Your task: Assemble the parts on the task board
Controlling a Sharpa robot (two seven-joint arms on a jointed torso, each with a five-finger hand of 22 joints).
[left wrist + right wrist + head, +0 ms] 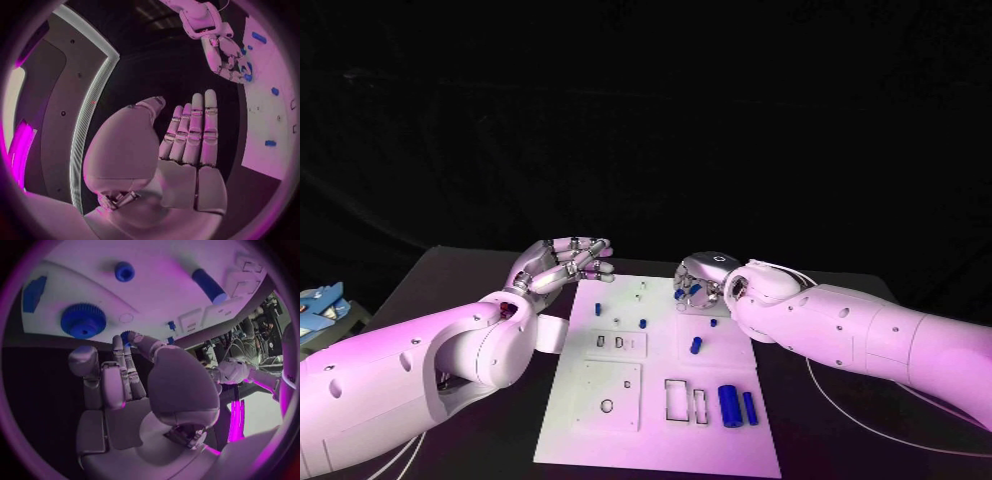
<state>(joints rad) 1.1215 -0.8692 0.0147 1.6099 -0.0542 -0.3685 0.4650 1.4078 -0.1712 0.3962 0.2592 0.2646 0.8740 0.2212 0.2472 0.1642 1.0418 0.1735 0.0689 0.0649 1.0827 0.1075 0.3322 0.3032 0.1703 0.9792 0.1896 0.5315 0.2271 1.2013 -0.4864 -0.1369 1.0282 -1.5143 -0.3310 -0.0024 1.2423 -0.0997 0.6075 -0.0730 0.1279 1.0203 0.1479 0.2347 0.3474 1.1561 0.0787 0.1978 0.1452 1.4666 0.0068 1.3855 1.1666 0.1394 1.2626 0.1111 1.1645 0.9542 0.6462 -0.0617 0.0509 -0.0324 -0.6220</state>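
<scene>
At the far end of the flat white task board (pixel 661 400), the right hand (pixel 700 283) pinches a small blue part (pixel 127 336); the left hand (pixel 564 262) hovers empty, fingers apart, over the black bench (pixel 473 290).

Both arms are built of smooth, rounded white shells dotted with small dark screw holes, the left arm (pixel 430 365) and the right arm (pixel 877 335) alike, and thin white cables (pixel 877 425) trail from beneath the right one across the black table. The left hand (pixel 187 145) is silver, its fingers stacked from short segmented plates with a broad domed casing at the thumb's base and bare metal fittings below it. The right hand (pixel 134 385) matches: silver, ridged finger segments, flat palm plates and a big smooth thumb housing.
</scene>
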